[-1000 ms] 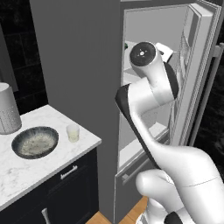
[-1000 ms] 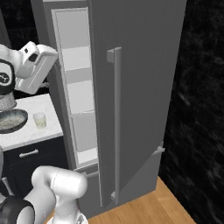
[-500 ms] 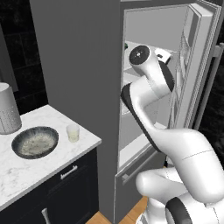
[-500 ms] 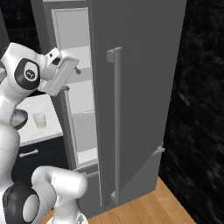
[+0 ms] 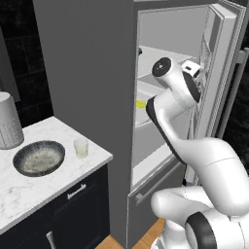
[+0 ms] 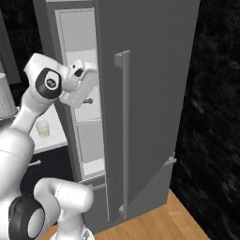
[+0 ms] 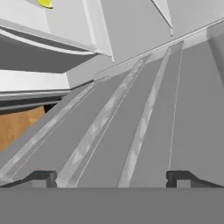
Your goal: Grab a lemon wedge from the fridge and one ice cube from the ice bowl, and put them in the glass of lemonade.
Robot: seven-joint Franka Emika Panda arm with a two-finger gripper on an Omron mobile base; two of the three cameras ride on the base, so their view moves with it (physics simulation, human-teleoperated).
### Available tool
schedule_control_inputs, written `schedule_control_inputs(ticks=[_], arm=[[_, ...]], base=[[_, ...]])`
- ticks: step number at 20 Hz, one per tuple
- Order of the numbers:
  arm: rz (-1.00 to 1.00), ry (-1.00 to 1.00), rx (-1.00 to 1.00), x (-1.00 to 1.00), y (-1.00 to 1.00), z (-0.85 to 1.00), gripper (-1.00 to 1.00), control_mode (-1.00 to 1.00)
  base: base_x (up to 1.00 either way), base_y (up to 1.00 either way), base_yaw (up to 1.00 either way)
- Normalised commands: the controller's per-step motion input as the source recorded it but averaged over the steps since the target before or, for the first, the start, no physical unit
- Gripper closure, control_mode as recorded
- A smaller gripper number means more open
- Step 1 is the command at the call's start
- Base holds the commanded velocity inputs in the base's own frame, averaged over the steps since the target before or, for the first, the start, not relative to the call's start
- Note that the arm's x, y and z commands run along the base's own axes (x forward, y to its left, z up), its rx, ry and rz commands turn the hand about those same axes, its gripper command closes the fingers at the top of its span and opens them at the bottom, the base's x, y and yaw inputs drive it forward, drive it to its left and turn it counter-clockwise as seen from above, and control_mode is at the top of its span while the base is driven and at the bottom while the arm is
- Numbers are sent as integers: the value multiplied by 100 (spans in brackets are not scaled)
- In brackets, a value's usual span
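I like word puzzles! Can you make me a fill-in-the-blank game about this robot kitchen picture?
1. The fridge door is ____.
2. The tiny lemon wedge lies on a shelf inside the ____.
3. On the counter, the glass stands beside the round ____.
4. The fingers are spread apart and hold ____.

Missing words: open; fridge; bowl; nothing

Lemon wedge [image 7: 45, 3] cut off by the top edge of the hand view, gripper [image 7: 111, 178] fingertips barely rising at the bottom, white dotted cylinder [image 5: 8, 120] cut by the left edge of the left base view
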Motion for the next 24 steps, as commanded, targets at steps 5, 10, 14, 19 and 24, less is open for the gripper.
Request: schedule_control_inputs(ticks=[5, 10, 14, 19, 24], arm=[[-15, 4, -1, 4, -68, -15, -100, -100], [-14, 2, 0, -2, -95, 0, -100, -100], [-14, 0, 0, -3, -100, -2, -100, -100], [-9, 0, 0, -1, -100, 0, -100, -100], [-1, 0, 0, 2, -100, 0, -100, -100]], base=[[0, 0, 0], [0, 0, 0], [0, 0, 0], [0, 0, 0], [0, 0, 0]])
